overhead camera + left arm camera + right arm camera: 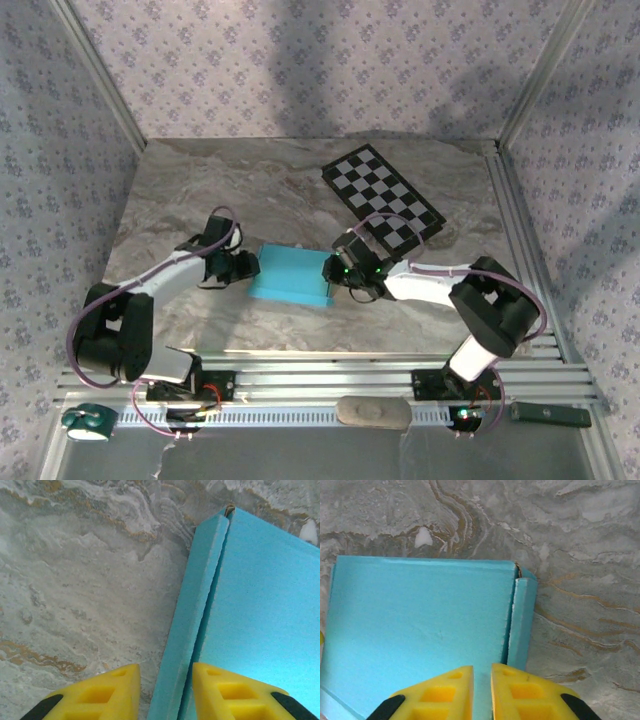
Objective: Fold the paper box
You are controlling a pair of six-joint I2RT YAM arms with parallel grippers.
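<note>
Top external view: we see the paper box [290,272] lying flat on the marble counter [200,190], turquoise face up, near the middle and between the two arms. The left jaws meet its left edge and the right jaws meet its right edge. A black-and-white checkerboard [382,198] lies behind the box, towards the far right.

In the left wrist view, the yellow fingers [107,692] stand partly apart and straddle the box's narrow side flap [192,610]. One finger is over the bare counter and the other over the box's top face. The flap nearly fills the gap, but we cannot tell whether it is pinched.

In the right wrist view, the yellow fingers [530,692] are drawn almost together, leaving only a thin slit of turquoise between them. They sit over the top face just beside the side flap [522,625] on that edge. We cannot tell whether they clamp any cardboard.

The left arm [165,272] is folded low at the near left, its white forearm reaching right to the box. The right arm [430,282] bends at a raised elbow on the right, its forearm running left and low to the box.
</note>
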